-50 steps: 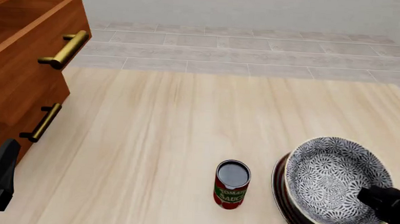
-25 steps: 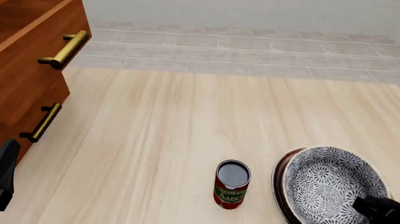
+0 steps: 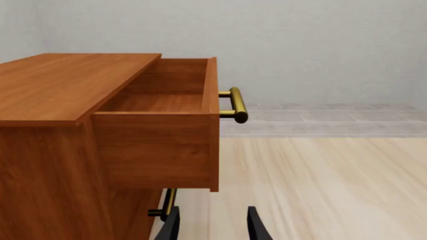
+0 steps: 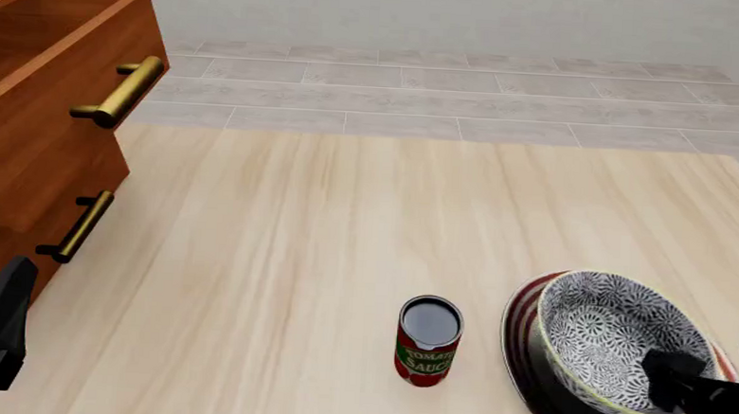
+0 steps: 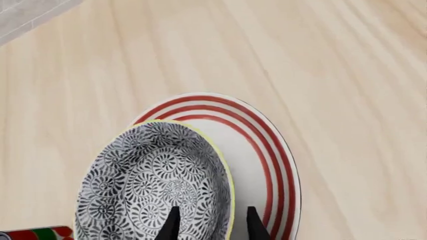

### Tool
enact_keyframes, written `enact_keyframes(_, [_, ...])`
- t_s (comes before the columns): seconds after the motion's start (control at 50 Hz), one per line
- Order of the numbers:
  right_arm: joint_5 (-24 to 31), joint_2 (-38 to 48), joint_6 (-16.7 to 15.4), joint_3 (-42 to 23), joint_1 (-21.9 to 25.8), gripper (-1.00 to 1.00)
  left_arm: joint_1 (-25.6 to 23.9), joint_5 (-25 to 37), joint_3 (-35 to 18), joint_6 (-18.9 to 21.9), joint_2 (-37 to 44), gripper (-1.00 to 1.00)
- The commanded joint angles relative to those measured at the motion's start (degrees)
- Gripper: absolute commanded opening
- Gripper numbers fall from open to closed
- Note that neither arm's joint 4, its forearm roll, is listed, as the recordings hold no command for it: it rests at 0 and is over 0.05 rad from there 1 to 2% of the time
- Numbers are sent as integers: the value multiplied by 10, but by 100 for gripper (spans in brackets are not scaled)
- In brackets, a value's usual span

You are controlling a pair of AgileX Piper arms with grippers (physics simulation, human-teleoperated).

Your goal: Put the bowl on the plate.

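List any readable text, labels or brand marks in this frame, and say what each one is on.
"TOMATO SAUCE", partly cut off by the curve, on the red label of the can.
No text on the bowl, the plate or the wooden drawer unit.

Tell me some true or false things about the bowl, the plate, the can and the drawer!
1. The bowl sits over the plate. True.
2. The can stands inside the bowl. False: it stands on the table, left of the plate.
3. The top drawer is pulled open. True.
4. The left gripper holds the bowl. False: its jaws are open and empty near the cabinet.
5. The right gripper has its jaws astride the bowl's rim. True.
6. The plate's rings are blue. False: they are red.
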Motion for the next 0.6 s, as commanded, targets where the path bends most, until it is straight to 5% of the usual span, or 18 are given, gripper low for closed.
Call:
enact_keyframes(0.02, [1, 4, -3, 0, -4, 100, 0, 0, 0, 0, 0, 100])
enact_keyframes(0.6, [93, -41, -45, -87, -29, 100, 0, 0, 0, 0, 0, 100])
